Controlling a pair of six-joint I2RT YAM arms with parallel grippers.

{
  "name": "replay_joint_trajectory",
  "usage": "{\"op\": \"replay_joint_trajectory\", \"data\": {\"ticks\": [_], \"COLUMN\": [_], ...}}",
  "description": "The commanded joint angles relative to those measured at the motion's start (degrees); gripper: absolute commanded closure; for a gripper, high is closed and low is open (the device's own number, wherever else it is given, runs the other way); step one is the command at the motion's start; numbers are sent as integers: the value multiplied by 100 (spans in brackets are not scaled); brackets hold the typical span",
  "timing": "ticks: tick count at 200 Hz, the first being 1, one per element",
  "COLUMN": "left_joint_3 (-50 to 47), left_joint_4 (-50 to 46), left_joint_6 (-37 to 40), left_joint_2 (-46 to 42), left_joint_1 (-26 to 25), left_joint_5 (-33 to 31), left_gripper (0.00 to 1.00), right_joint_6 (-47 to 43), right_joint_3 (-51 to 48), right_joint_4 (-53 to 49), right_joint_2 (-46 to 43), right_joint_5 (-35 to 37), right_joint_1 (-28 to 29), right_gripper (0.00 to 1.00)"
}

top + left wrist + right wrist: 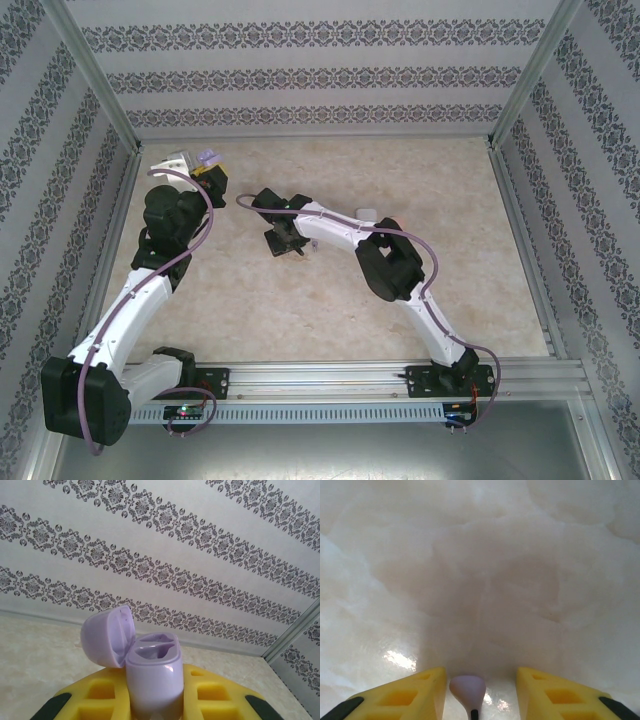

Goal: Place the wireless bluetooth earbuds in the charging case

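Observation:
A purple charging case (pixel 152 677) stands upright with its lid (pixel 106 636) flipped open to the left and both sockets empty. My left gripper (pixel 152 690) is shut on the case body, one yellow finger on each side. From above, this gripper (pixel 210 175) hovers at the far left corner with the case (pixel 208 157) on top. My right gripper (pixel 480 676) is open and low over the table. A purplish earbud (pixel 467 687) lies between its fingers, close to the left one and apart from the right one. From above, that gripper (pixel 284 240) points down mid-table.
A whitish object (pixel 174 160) lies next to the left gripper in the far left corner. Another small white item (pixel 368 212) peeks out behind the right forearm. Patterned walls and metal posts (pixel 95 75) enclose the marbled table (pixel 450 250), whose right half is open.

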Motion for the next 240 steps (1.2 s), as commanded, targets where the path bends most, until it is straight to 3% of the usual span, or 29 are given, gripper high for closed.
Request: {"op": "replay_joint_trajectory", "data": {"ticks": [1, 145, 166, 198, 240], "left_joint_3": [-51, -133, -140, -139, -53], "left_joint_4": [345, 398, 376, 336, 220], "left_joint_6": [-94, -195, -195, -192, -110], "left_joint_2": [-40, -13, -19, -15, -2], "left_joint_1": [77, 105, 102, 103, 102], "left_joint_5": [50, 39, 40, 93, 326], "left_gripper": [100, 100, 100, 100, 100], "right_joint_6": [-81, 110, 160, 248, 358], "right_joint_3": [202, 376, 369, 224, -223], "right_joint_4": [-162, -368, -361, -270, -23], "right_joint_2": [163, 405, 397, 219, -422], "right_joint_5": [120, 360, 344, 341, 377], "right_joint_1": [55, 227, 235, 224, 80], "right_gripper": [58, 68, 74, 81, 82]}}
